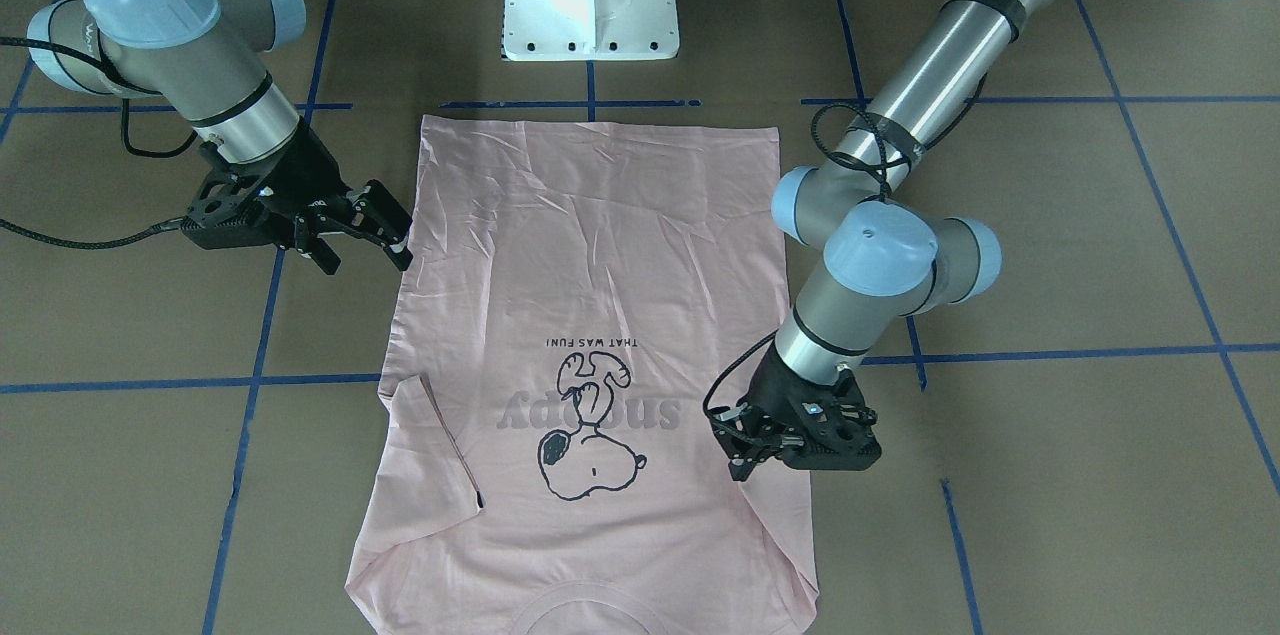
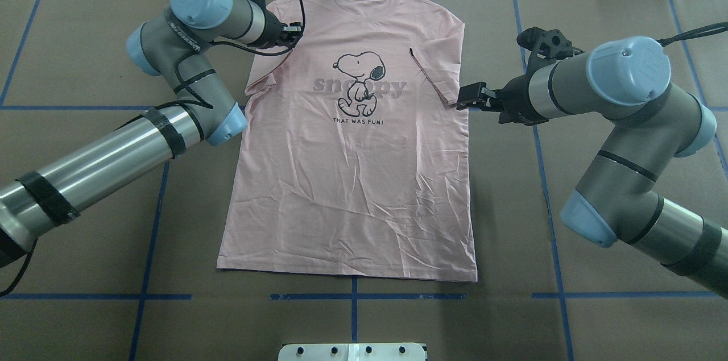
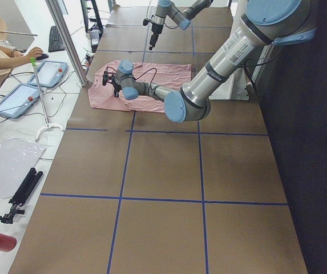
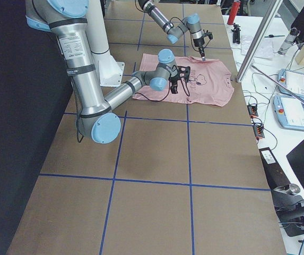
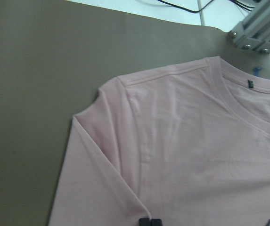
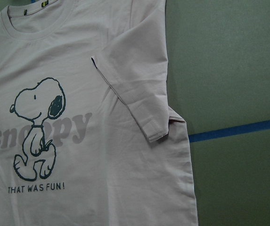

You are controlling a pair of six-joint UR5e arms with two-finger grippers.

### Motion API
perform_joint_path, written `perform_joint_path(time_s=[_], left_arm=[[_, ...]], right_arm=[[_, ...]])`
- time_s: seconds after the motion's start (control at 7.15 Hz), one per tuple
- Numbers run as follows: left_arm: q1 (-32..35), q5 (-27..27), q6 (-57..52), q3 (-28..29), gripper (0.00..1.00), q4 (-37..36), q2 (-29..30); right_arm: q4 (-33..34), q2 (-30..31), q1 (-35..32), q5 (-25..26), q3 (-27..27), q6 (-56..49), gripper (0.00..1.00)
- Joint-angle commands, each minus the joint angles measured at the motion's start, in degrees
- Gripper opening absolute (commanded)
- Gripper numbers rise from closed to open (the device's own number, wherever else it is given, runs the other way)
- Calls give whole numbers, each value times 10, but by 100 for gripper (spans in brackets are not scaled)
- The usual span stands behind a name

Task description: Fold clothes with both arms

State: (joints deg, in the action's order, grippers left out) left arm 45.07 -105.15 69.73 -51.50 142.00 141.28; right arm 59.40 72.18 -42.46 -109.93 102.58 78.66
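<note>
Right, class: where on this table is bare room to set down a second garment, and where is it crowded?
Bare table lies between the T-shirt hem and the white base, and beside its lower half. Crowded: both sleeves, by the left gripper and right gripper.

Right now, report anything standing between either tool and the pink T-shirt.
Nothing visible does. The left tool is shut, right over the T-shirt at its shoulder edge. The right tool hangs open at the opposite edge, by the folded-in sleeve, with nothing in between.
</note>
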Motion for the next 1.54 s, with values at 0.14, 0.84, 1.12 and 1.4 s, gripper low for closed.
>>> perform_joint_path(time_s=[0.14,0.84,1.12,1.4], left_arm=[[-19,33,6,52,0,49,21],[-42,27,69,-266,73,22,-186],[-43,28,69,-382,73,-56,-261],[-44,28,69,-384,73,-58,-262]], right_arm=[[-2,2,4,1,-3,0,100],[5,56,178,168,75,193,100],[72,84,347,375,127,301,98],[177,84,383,403,167,388,95]])
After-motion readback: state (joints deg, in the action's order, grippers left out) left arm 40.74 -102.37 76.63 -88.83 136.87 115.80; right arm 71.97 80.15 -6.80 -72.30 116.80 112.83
